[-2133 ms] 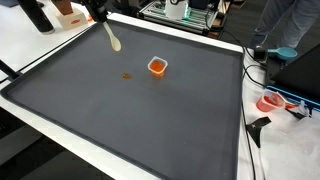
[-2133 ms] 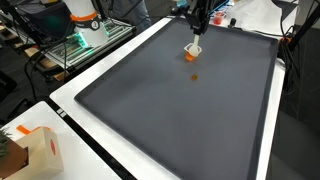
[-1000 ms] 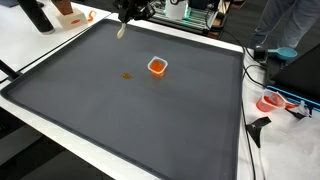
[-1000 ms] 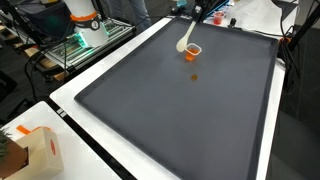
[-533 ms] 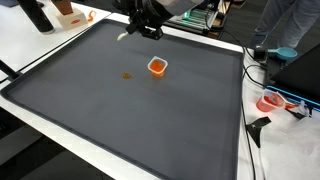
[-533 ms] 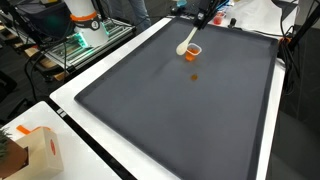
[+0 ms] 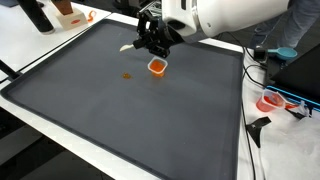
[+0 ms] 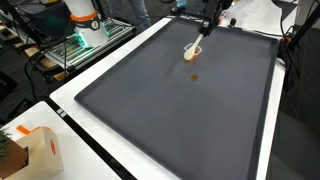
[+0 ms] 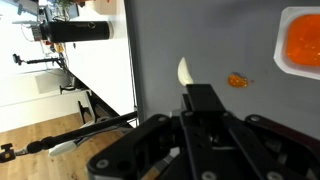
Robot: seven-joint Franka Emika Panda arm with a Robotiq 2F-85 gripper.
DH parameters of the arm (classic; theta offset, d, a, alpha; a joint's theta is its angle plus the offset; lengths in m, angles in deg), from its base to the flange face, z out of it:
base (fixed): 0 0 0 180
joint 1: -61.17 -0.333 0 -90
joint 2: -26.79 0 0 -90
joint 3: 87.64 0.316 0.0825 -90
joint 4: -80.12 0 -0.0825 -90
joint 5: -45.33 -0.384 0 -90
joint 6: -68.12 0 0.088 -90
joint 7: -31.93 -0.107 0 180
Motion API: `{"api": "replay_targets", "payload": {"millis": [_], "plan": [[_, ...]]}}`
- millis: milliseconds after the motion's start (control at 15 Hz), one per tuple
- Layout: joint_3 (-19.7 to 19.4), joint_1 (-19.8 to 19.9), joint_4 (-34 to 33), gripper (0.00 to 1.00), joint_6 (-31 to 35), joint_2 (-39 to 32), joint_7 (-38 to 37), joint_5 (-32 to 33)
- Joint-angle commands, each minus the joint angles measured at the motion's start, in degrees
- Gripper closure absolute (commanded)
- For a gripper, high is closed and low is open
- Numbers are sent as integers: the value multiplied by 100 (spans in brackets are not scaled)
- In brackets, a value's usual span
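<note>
My gripper [image 7: 152, 40] is shut on a white spoon [image 7: 128, 47] and holds it above the dark mat [image 7: 150, 120], just beside a small orange cup [image 7: 157, 67]. In an exterior view the gripper [image 8: 207, 22] hangs over the far end of the mat with the spoon [image 8: 191, 48] pointing down over the cup [image 8: 194, 56]. A small orange spill [image 7: 127, 76] lies on the mat near the cup. In the wrist view the spoon's tip [image 9: 185, 72] sticks out past the fingers [image 9: 200, 100], with the spill [image 9: 237, 80] and the cup [image 9: 300, 42] to the right.
The mat lies on a white table [image 7: 40, 125]. A dark bottle [image 7: 36, 15] stands at the far corner. A red object [image 7: 270, 102] and cables lie off the table's side. A cardboard box [image 8: 30, 150] sits at a near corner. A person [image 7: 290, 25] stands behind.
My gripper has carried the spoon from the mat's far corner across and down to a spot next to the orange cup. The cup and spill have not moved.
</note>
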Motion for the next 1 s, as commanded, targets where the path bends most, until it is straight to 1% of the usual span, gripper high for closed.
{"api": "replay_targets", "payload": {"millis": [0, 467, 933], "plan": [[68, -36, -237, 97, -118, -314, -115, 237], [79, -13, -349, 97, -56, -558, 13, 301], [115, 144, -370, 97, 111, -538, 296, 203]]}}
